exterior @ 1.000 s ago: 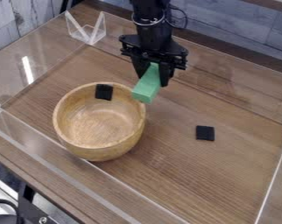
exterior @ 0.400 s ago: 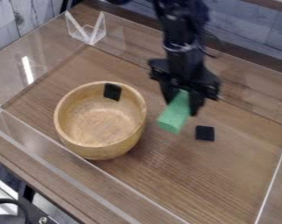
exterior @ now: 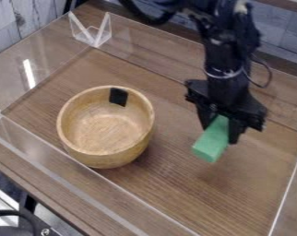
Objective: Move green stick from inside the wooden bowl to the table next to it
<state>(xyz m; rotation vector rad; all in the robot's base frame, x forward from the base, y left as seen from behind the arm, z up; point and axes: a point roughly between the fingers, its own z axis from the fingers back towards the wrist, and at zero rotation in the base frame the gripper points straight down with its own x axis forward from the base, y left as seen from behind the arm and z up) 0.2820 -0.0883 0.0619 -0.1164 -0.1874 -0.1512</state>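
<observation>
The green stick (exterior: 213,142) hangs tilted just above the table (exterior: 138,198), well to the right of the wooden bowl (exterior: 104,125). My gripper (exterior: 222,124) comes down from above and is shut on the stick's upper end. Whether the stick's lower tip touches the tabletop I cannot tell. The bowl's inside looks bare but for a small black square, its rim thick and light tan.
A small black square (exterior: 116,96) lies inside the bowl, against its far wall. Clear acrylic walls (exterior: 28,69) edge the tabletop, with a clear folded piece (exterior: 89,29) at the back left. The arm (exterior: 225,46) rises over the right half.
My gripper has carried the green stick from beside the bowl's far right rim rightward and toward the front, lowering it over the table. The black square at right is now hidden.
</observation>
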